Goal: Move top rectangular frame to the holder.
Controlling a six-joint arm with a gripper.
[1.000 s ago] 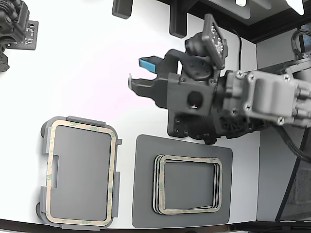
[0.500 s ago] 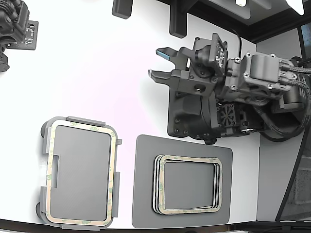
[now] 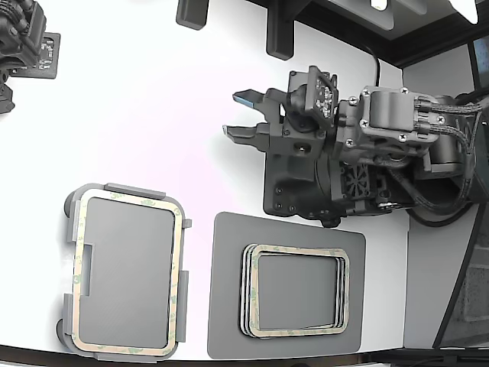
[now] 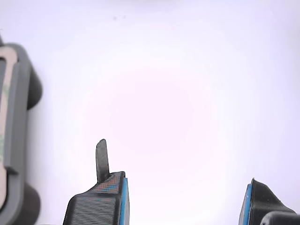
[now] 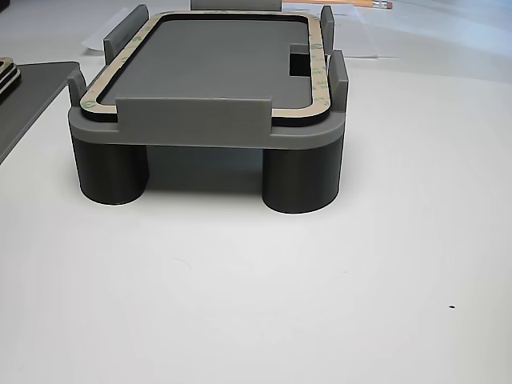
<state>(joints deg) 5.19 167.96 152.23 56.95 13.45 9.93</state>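
Your claw [image 3: 238,115] hangs w/ jaws apart, nothing in it, over bare white desk [image 3: 137,115]. Rectangular frame [image 3: 177,252] sits seated in holder [image 3: 126,189], well apart from claw. Remaining frame stack [image 3: 294,302] on dark mat [image 3: 225,306].

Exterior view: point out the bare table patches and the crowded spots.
Bare: the wide white table above the holder, stretching to the open gripper; also a narrow strip between the holder and the dark mat. Crowded: the lower edge, with the holder carrying a frame and the frame stack on the mat.
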